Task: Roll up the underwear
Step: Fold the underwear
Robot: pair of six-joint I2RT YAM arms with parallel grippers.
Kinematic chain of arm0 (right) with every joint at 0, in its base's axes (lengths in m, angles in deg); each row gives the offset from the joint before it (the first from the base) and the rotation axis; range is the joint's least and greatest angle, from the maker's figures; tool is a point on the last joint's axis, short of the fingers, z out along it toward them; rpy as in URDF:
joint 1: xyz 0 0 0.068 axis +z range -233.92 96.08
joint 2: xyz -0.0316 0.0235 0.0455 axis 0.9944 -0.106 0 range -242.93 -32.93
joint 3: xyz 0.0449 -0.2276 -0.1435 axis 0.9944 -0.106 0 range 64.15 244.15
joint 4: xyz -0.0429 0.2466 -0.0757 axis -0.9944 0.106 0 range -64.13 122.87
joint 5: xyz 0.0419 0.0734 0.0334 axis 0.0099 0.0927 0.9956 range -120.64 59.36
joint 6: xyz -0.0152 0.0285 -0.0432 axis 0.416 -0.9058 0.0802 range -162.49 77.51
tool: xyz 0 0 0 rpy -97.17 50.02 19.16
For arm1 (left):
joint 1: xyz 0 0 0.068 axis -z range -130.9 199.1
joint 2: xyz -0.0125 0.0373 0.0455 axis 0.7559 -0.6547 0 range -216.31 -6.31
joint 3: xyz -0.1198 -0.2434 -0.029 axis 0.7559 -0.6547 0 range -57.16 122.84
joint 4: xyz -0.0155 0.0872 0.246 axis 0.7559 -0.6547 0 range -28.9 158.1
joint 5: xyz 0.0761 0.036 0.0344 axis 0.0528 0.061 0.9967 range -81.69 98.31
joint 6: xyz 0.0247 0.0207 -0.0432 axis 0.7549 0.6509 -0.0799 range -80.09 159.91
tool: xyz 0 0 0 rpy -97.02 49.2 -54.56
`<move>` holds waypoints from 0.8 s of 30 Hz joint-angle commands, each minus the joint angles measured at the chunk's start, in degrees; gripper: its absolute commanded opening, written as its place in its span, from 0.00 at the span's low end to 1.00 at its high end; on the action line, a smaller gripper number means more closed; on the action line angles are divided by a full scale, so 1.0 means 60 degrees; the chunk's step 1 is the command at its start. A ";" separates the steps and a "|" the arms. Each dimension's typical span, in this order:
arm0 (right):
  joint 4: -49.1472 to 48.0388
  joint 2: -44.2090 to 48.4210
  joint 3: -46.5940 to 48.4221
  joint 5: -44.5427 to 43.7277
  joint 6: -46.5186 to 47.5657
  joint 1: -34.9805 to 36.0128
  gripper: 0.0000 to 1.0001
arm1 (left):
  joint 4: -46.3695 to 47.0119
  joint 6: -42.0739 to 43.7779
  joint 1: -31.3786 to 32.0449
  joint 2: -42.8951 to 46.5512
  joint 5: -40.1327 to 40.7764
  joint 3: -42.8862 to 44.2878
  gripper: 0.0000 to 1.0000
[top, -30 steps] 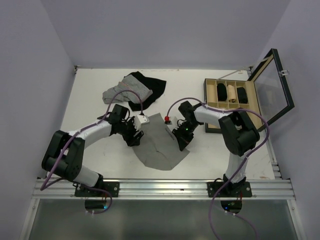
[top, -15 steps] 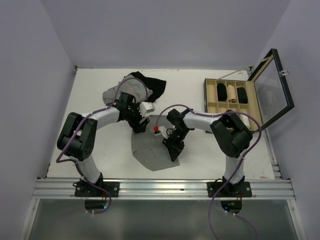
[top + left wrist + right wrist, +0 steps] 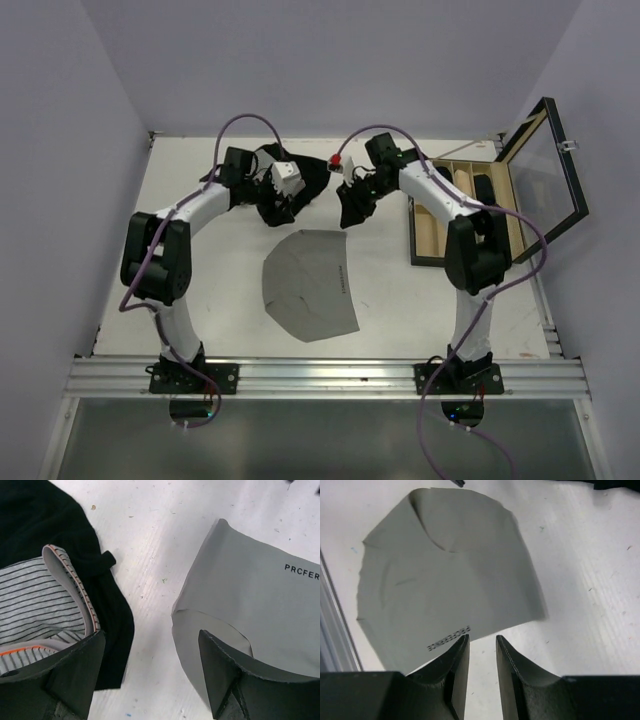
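Plain grey cloth briefs (image 3: 312, 285) flat by near edge; left gripper (image 3: 150, 635) wide, right gripper (image 3: 481, 640) narrow (both empty); best to pinch one edge squarely.

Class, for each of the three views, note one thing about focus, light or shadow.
Top external: soft, even light; the underwear casts hardly any shadow on the table. Left wrist: waistband lettering sharp, the left gripper dark and soft-edged. Right wrist: a faint shadow along the cloth's right edge; the right gripper dark, sharp-edged.
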 commanded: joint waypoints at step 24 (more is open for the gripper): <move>-0.0732 -0.3353 0.2409 -0.0641 0.1381 -0.0044 0.43 | 0.0591 -0.0821 0.0157 -0.1523 -0.0132 0.0185 0.79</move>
